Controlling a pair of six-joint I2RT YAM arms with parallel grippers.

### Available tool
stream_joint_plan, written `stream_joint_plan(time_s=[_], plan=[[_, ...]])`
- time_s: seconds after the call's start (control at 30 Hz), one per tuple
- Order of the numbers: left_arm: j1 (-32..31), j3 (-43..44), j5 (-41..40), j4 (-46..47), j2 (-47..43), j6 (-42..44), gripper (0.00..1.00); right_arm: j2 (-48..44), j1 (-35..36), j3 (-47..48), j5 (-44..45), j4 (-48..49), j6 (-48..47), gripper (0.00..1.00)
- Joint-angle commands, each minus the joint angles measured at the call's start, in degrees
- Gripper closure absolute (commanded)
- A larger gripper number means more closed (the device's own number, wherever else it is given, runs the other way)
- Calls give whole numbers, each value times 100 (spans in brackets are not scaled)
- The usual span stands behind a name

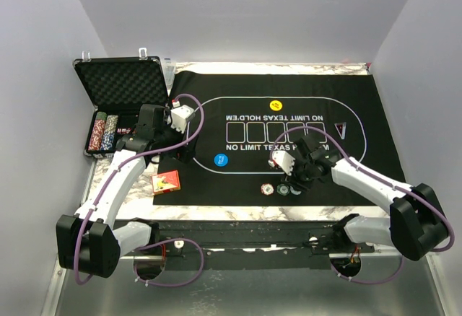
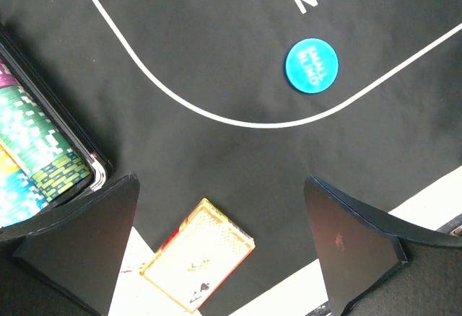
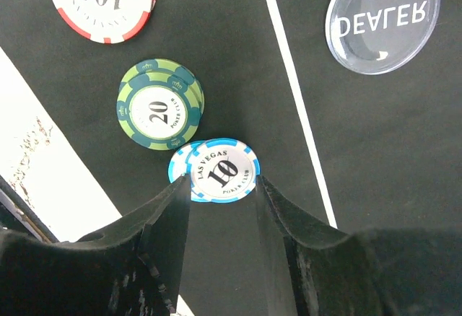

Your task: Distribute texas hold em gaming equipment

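R gripper [image 3: 220, 187] is straddling blue 10 chips [image 3: 216, 169] mid-frame, just below green 20 chips [image 3: 160, 112]. L gripper [image 2: 220, 186] is hanging wide open (holding nothing), w/ card box [image 2: 198, 252] at bottom centre.

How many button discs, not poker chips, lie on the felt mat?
3. Blue SMALL BLIND disc near-left on the mat; yellow disc toward its far side; clear DEALER disc in the right wrist view. Others may be hidden.

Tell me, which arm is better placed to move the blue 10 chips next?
Right, I think. The right claw straddles the blue chips, one finger at each side. The left claw hangs open near the card box, with those chips not in its view.
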Motion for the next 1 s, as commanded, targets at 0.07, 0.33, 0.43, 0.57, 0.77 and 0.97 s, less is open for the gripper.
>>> stream_joint_plan(time_s=[0.07, 0.33, 0.43, 0.57, 0.77, 0.97], plan=[[32, -25, -1, 89, -31, -40, 1, -77, 37, 208, 26, -160, 62, 57], [35, -42, -1, 87, -38, -31, 1, 178, 36, 200, -41, -108, 48, 28], [33, -40, -13, 83, -32, -29, 1, 300, 30, 162, -23, -5, 41, 30], [31, -42, -15, 92, -21, -14, 1, 342, 37, 126, 45, 60, -2, 39], [33, -24, -17, 91, -15, -22, 1, 261, 32, 184, 28, -22, 8, 51], [34, -16, -13, 80, -4, -18, 1, 60, 37, 370, -69, -274, 52, 54]])
